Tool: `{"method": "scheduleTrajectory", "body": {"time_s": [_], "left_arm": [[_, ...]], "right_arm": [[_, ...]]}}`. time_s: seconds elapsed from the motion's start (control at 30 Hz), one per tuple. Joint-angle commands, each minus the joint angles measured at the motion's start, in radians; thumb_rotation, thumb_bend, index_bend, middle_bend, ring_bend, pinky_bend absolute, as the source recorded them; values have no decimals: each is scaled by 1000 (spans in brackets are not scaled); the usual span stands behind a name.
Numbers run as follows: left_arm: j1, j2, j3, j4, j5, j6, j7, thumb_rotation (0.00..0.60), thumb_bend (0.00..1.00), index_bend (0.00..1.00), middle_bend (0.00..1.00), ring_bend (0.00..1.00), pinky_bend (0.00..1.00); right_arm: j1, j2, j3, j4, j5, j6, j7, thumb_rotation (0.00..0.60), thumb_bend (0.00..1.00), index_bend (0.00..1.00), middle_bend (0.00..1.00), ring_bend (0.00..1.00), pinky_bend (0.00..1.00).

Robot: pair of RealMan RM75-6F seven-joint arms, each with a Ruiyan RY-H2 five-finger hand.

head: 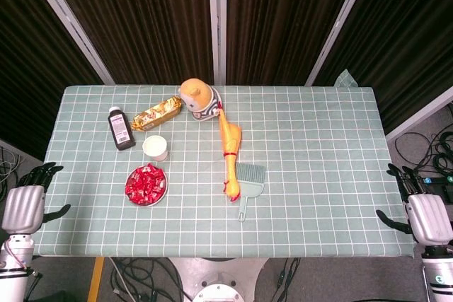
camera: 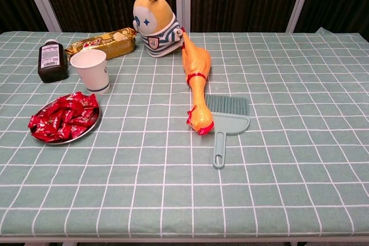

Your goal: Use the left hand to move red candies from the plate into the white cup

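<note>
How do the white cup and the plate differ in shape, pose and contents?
The white cup stands tall and upright; the plate lies flat and shallow. The plate is heaped with red candies; no candy shows in the cup. The cup is white, the plate silvery. Both are round and stand close together.

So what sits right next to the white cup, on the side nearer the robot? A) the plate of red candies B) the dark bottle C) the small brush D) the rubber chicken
A: the plate heaped with red candies lies just in front of the white cup, closer to the robot.
</note>
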Motion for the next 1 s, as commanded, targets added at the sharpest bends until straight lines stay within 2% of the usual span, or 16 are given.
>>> {"method": "scheduleTrajectory", "body": {"time_s": [0.03, 0.3, 0.6, 0.77, 1.0], "left_arm": [[-1, -1, 1, 0, 2, 0, 4, 600, 105, 280, 273, 198, 265], [1, 8, 7, -14, 14, 4, -3, 600, 104, 280, 273, 198, 265], [-91, 25, 1, 8, 110, -82, -80, 600, 104, 280, 273, 198, 266], [-201, 19, 3, 44, 165, -222, -162, 600, 103, 280, 273, 198, 266], [-350, -51, 7, 155, 189, -414, -223, 600, 113, 298, 273, 198, 271]], "right_arm": [[3, -2, 1, 2, 0, -4, 0, 600, 101, 40, 190, 80, 242], [-6, 4, 0, 5, -6, 18, 15, 600, 101, 39, 191, 80, 242], [-16, 28, -1, -4, -21, 45, 27, 600, 101, 40, 191, 80, 242], [-14, 37, -1, -14, -26, 46, 18, 600, 101, 39, 191, 80, 241], [-17, 42, -4, -22, -26, 48, 11, 600, 101, 39, 191, 80, 242]]}}
